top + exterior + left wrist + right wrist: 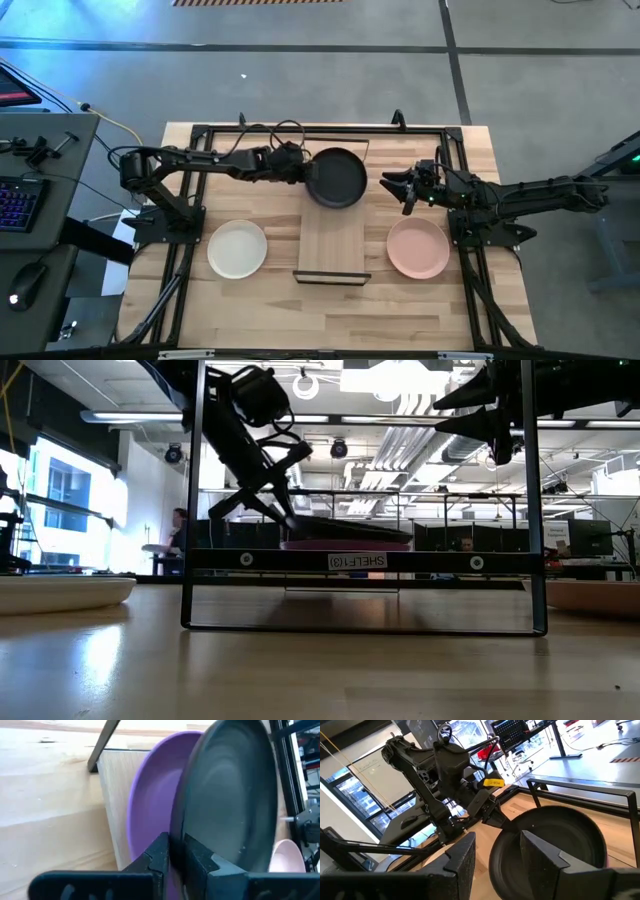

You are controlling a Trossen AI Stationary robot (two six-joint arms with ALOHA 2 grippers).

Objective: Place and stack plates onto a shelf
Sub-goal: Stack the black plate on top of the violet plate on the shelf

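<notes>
Clamped on the left rim of the black plate (235,805), our left claw (176,857) holds it tilted just above the purple plate (152,805) on the shelf (333,245), whose long axis runs front to back on the desk (250,310), while our right claw (405,190) waits open beyond.

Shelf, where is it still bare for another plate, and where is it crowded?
The shelf is bare between the black plate and its near rail. Its far end is crowded: the left gripper holds the black plate over the purple plate, right gripper beside.
</notes>
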